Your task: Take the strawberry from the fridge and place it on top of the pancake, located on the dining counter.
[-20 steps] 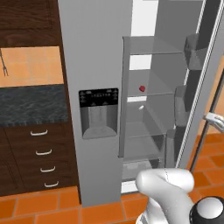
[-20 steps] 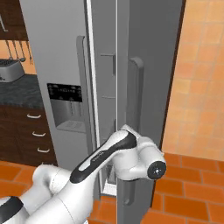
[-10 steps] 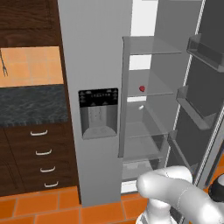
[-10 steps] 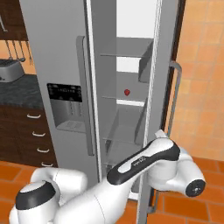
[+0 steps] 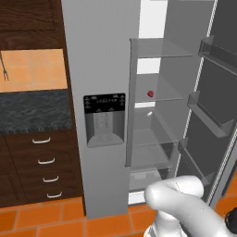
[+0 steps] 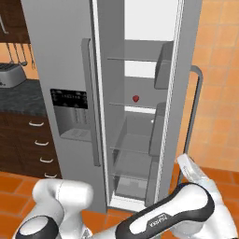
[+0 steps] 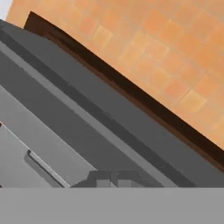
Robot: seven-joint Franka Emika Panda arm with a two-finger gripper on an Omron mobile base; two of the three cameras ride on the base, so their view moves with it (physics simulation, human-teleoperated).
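The fridge [image 5: 99,60] stands with its right door [image 5: 214,115] swung wide open and its dispenser door shut. The strawberry [image 5: 150,93] is a tiny red berry on a glass shelf at mid height, also seen as the strawberry [image 6: 136,98] from the right. My arm [image 6: 163,217] curls low in front of the fridge, well below the berry. In the hand view my gripper [image 7: 111,180] is shut on nothing and faces the grey door edge and the orange tiled wall. The pancake and the dining counter are out of view.
Dark cabinets with drawers [image 5: 44,159] and a dark stone top stand left of the fridge, with a toaster [image 6: 8,74] on them. The open door's shelves [image 5: 210,122] and its long handle [image 6: 199,93] jut out on the right. The floor [image 5: 41,217] is orange tile.
The right fridge door has swung from partly open to wide open. My arm has dropped low to the right and the jaws have closed.
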